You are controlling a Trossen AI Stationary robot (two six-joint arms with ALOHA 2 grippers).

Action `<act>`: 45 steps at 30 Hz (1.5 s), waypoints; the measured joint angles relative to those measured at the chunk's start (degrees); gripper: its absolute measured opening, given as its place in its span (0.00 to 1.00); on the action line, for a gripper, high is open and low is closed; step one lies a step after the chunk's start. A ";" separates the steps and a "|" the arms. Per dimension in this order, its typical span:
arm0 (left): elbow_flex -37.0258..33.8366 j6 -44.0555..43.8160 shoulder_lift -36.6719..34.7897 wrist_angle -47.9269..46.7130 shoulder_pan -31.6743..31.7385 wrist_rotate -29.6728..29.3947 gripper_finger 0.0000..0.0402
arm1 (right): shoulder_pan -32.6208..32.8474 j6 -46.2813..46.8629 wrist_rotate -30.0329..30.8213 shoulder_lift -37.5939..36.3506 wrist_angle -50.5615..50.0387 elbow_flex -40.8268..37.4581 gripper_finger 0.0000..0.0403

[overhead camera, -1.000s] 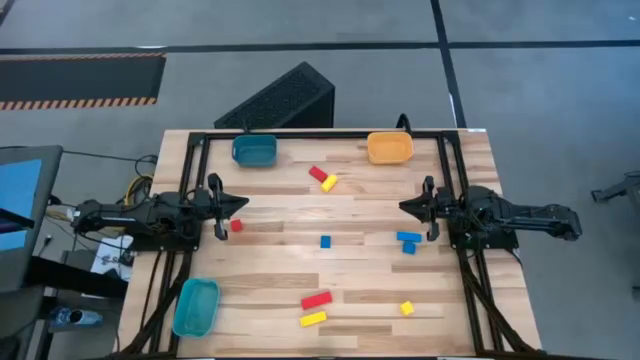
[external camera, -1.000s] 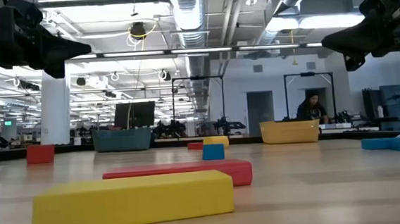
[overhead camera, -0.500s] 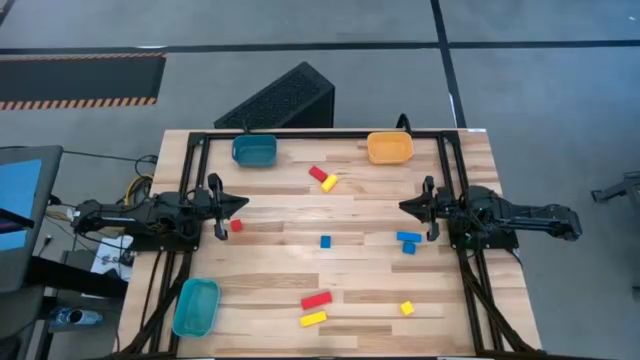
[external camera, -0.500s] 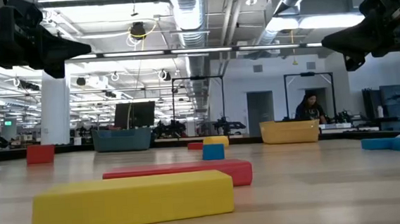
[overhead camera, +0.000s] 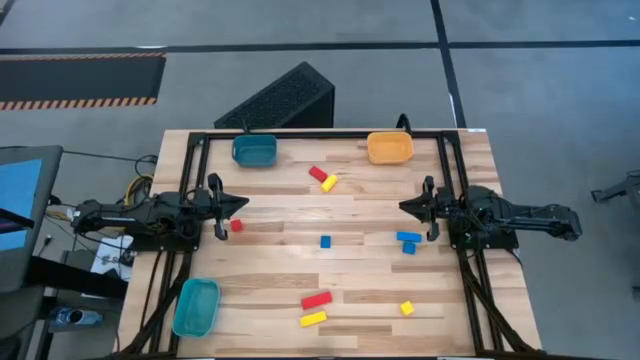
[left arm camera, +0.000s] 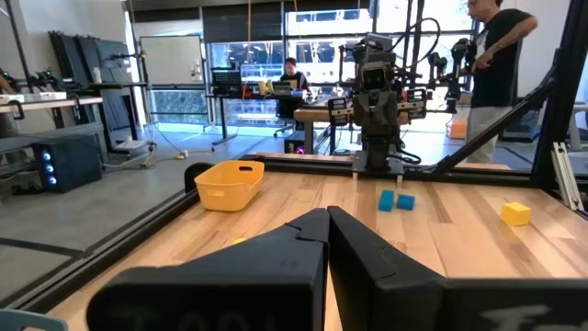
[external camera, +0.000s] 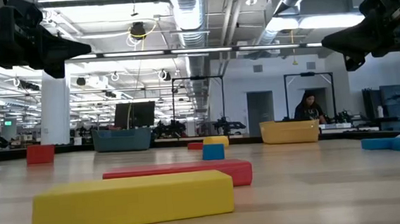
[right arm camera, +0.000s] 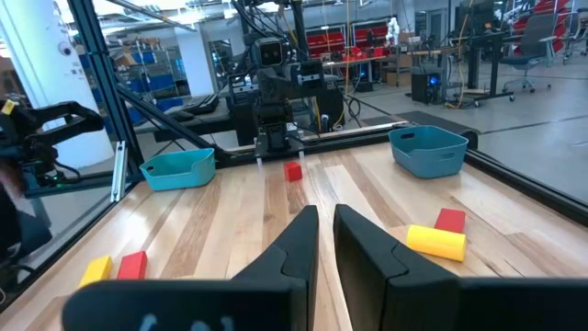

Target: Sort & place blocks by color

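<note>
Several small blocks lie flat on the wooden table. In the high view there is a red cube [overhead camera: 236, 226] just near-side of my left gripper [overhead camera: 241, 205]. A red bar [overhead camera: 318, 174] touches a yellow block [overhead camera: 329, 184] at the far middle, and a blue cube [overhead camera: 325, 241] sits in the centre. A blue bar [overhead camera: 408, 237] and a blue cube [overhead camera: 408, 248] lie near my right gripper [overhead camera: 403, 207]. A red bar [overhead camera: 316, 300], a yellow bar [overhead camera: 313, 319] and a yellow cube [overhead camera: 407, 308] lie toward the near edge. Both grippers hover above the table, empty, the left shut and the right part open, pointing at each other.
A teal bin [overhead camera: 254, 150] and an orange bin [overhead camera: 390, 148] stand at the far edge, and a second teal bin [overhead camera: 195, 306] sits at the near left corner. A black frame [overhead camera: 320, 135] borders the table. People show in the room beyond, one standing [left arm camera: 501, 55].
</note>
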 joint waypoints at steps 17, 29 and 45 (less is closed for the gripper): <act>0.00 -3.48 0.00 12.91 0.01 -4.00 0.00 | 0.00 0.00 0.02 0.00 -0.02 -0.02 0.16; 0.00 -33.73 1.00 20.79 0.01 -21.19 0.00 | -2.35 -5.18 7.98 1.83 18.58 0.04 0.16; 6.21 -46.85 22.52 23.82 0.16 -25.69 0.00 | -12.02 28.29 16.56 22.60 17.18 11.55 0.16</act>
